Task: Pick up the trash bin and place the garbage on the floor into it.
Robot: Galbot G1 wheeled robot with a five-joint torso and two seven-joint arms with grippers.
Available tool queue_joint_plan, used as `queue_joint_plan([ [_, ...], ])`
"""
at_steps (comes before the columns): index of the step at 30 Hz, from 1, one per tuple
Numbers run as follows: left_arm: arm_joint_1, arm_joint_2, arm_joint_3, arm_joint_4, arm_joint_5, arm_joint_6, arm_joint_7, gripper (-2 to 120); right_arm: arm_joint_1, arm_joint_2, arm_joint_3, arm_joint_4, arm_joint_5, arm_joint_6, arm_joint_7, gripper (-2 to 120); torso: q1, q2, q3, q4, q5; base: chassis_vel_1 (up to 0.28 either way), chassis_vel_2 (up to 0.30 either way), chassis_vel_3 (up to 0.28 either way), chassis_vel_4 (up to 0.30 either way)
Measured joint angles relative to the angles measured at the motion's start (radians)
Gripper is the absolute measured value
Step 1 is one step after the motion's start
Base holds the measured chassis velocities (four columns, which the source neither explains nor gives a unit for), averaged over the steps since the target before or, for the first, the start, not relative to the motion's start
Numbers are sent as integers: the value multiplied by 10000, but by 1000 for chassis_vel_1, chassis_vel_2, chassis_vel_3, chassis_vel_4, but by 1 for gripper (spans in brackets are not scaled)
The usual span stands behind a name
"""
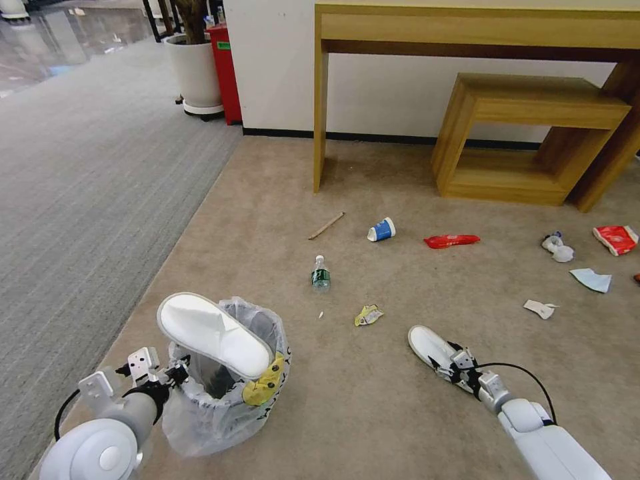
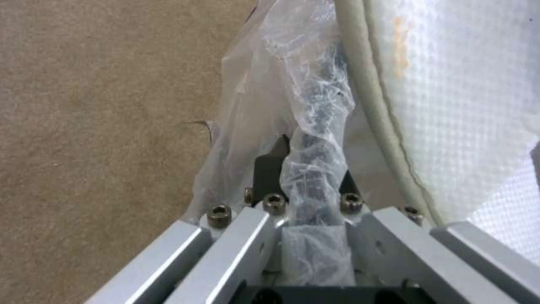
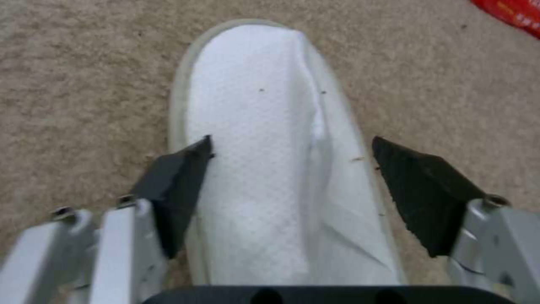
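Right wrist view: slipper (image 3: 264,139) lies between the spread right gripper (image 3: 292,162) fingers.

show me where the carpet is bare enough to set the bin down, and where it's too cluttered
Bare floor lies between the trash bin, held by the left gripper, and the desk leg. Crowded: the litter band from the bottle to the red wrapper.

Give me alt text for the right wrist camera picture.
The right gripper, open, straddles a white slipper lying on the beige carpet, one dark finger on each side. A red wrapper lies nearby.
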Motion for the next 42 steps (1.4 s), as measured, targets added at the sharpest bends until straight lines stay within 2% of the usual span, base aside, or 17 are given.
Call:
queue_joint_plan([
  [1,0,0,0,0,0,0,0,1,0,0,0,0,0,0,0,71,0,0,0,0,0,0,0,0,0],
  [3,9,28,-23,37,26,0,29,1,43,71,5,-106,-4,35,0,58,0,0,0,0,0,0,0,0,0],
  [4,9,28,-23,37,26,0,29,1,43,71,5,-106,-4,35,0,58,0,0,0,0,0,0,0,0,0],
  [7,7,50,-35,92,34,-14,35,1,58,58,8,-105,4,51,-2,43,0,0,1,0,0,0,0,0,0],
  [11,-6,52,-35,109,35,-18,38,1,70,11,8,-68,20,53,-2,33,0,0,0,0,-1,0,0,0,0],
  [18,-53,87,-39,124,22,-42,41,1,72,-47,69,-28,137,48,-18,3,0,0,0,-1,-1,0,0,0,0],
  [26,-44,100,-44,125,18,-47,41,1,-3,-43,117,-46,441,325,-341,0,0,0,1,-1,-1,0,0,0,0],
  [31,-30,89,-45,125,24,-48,41,1,-215,-186,-310,868,1741,678,-1011,0,0,0,0,-3,-2,0,0,0,0],
  [34,-13,62,-14,94,43,-47,41,1,-316,-347,-905,2299,3453,764,-1609,0,0,0,1,1,0,0,0,0,0],
  [35,-13,62,-14,94,43,-47,41,1,-316,-347,-905,2299,3453,764,-1609,0,0,0,1,1,0,0,0,0,0],
  [37,-2,54,8,69,61,-47,41,1,-304,-517,-1501,3550,4646,784,-1840,0,0,0,1,-1,-3,0,0,0,0],
  [39,17,57,30,23,70,-38,40,1,-165,-605,-1974,4555,5375,841,-1988,0,0,0,1,-3,-1,0,0,0,0],
  [40,17,57,30,23,70,-38,40,1,-165,-605,-1974,4555,5375,841,-1988,0,0,0,1,-3,-1,0,0,0,0],
  [42,35,62,56,-39,66,-23,39,1,81,-659,-2451,5678,6070,924,-2085,0,0,0,1,2,-3,0,0,0,0],
])
